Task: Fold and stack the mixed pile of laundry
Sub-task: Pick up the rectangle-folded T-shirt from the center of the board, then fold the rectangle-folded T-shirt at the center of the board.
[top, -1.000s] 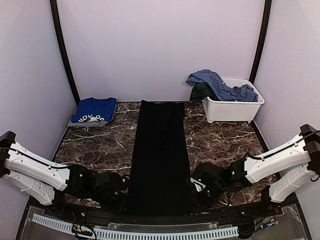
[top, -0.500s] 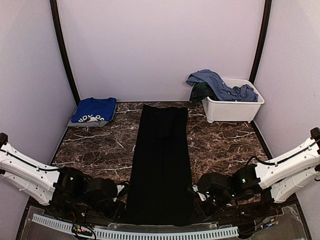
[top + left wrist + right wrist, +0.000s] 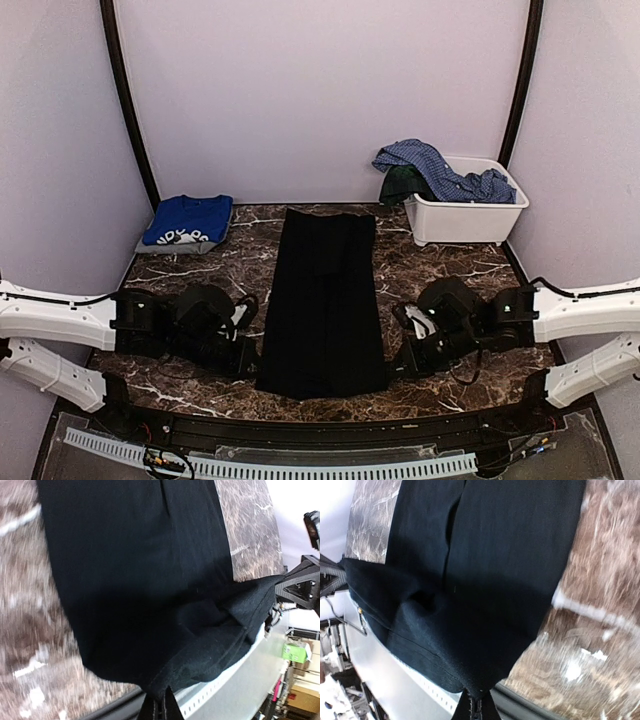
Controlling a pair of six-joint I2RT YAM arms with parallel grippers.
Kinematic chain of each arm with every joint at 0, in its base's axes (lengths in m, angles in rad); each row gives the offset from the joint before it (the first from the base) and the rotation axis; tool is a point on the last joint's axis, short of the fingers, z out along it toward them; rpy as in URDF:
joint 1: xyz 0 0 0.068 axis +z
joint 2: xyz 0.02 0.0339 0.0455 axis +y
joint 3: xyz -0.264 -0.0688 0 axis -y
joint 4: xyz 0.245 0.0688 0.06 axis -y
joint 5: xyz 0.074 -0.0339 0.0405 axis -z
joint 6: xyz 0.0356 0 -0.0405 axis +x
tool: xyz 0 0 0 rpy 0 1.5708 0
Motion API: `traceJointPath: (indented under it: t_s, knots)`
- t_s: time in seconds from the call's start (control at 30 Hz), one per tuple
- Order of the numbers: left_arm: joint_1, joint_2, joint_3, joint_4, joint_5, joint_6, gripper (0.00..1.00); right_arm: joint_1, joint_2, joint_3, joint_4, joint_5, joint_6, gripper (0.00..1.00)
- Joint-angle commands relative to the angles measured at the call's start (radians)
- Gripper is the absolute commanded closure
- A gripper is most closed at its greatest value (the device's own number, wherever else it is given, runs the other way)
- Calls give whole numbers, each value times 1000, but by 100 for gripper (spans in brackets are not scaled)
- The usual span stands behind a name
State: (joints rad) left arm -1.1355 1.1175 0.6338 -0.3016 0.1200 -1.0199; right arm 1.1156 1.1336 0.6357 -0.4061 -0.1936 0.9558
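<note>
Left tool (image 3: pixel 157 707) and right tool (image 3: pixel 472 705) apparently pinch black garment (image 3: pixel 325 290).

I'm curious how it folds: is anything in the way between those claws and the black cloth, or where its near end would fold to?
Nothing visible. The left gripper and right gripper are shut on the black garment's near corners; its far half lies bare.

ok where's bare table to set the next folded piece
Bare brown marble table lies between the folded royal-blue tee and the long black garment, and between that garment and the white plastic bin. Near corners are crowded: left tool and right tool grip the garment there.
</note>
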Motion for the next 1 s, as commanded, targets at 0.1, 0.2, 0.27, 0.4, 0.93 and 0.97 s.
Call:
traceJointPath:
  t_s: [0.1,0.2,0.27,0.4,0.93,0.97]
  knots:
    - [123,157,148,35,-32,214,100,-142,143,126,36,5,-246,100]
    - [180,188,176,57,-30,270,100,-204,193,158,66,6,-311,100]
    - [223,213,199,74,-23,312,100,-250,231,188,82,-1,-354,100]
    - [299,295,272,104,0,395,100,-343,303,258,121,-27,-438,100]
    - [507,541,386,260,70,478,100,-525,638,494,235,-134,-590,100]
    - [512,552,388,276,75,478,100,-532,649,500,241,-140,-590,100]
